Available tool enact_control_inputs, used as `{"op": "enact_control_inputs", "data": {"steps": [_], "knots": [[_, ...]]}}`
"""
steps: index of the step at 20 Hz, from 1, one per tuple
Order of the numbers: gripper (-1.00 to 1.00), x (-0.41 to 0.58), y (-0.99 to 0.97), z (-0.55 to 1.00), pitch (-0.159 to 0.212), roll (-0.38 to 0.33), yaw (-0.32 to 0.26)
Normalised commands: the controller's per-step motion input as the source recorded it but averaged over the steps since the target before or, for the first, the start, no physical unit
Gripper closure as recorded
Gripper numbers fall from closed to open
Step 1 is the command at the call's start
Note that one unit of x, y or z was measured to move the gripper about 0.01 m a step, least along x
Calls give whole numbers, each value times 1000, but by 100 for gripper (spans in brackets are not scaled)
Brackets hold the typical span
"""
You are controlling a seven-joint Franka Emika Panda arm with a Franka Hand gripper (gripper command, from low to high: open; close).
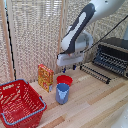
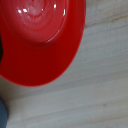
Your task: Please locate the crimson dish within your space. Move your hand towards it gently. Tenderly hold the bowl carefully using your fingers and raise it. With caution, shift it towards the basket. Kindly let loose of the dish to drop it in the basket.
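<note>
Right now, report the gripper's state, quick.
Gripper: above the red bowl, holding nothing, open.

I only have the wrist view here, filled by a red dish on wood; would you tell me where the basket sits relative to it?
Observer: The basket stands apart from the crimson dish, toward the exterior view's left and nearer the camera.
Operator: Is anything crowding the dish?
Observer: A blue cup stands right in front of it.
Operator: Where is the end effector?
Observer: The end effector hangs just above the dish; its fingers are open.
</note>
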Motion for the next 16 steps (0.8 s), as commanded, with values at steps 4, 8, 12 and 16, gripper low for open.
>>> {"op": "enact_control_inputs", "data": {"steps": [4, 8, 12, 16], "knots": [[-100, -7, -109, -378, 12, 1, -91], [-100, 18, -44, -222, 5, 0, -68], [100, 135, -9, -96, 34, -6, -39], [100, 109, 0, -78, 13, 0, -3]]}}
